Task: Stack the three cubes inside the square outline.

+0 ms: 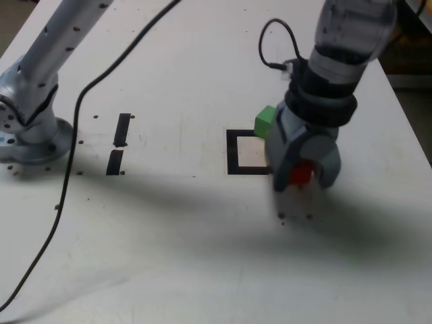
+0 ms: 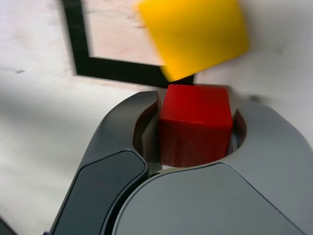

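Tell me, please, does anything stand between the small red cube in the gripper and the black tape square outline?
Yes: the wrist view shows the yellow cube directly beyond the red cube, overlapping the square outline at its near edge.

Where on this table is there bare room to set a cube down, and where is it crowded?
Free: the white centre of the square outline, and the table in front of it. Crowded: the outline's right side in the exterior view, where the gripper holds the red cube beside the green cube.

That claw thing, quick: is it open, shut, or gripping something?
Gripper: jaws shut on the red cube.
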{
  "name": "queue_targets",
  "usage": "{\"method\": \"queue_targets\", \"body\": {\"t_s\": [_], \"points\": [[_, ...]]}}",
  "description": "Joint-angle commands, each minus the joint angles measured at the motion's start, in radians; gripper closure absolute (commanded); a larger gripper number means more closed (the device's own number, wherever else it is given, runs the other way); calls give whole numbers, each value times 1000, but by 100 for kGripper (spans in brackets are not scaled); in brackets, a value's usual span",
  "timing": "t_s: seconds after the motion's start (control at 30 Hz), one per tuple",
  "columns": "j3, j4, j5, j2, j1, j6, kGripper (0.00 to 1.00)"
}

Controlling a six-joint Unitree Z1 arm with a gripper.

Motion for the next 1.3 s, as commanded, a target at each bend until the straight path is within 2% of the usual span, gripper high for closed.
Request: {"method": "queue_targets", "body": {"t_s": [0.0, 0.2, 0.4, 0.7, 1.27], "points": [[14, 24, -3, -43, -11, -21, 79], [91, 53, -9, -133, -28, -79, 79], [171, 46, -33, -167, -24, -89, 79], [246, 17, -60, -173, 8, -75, 79], [283, -31, -83, -136, 101, 22, 79]]}}
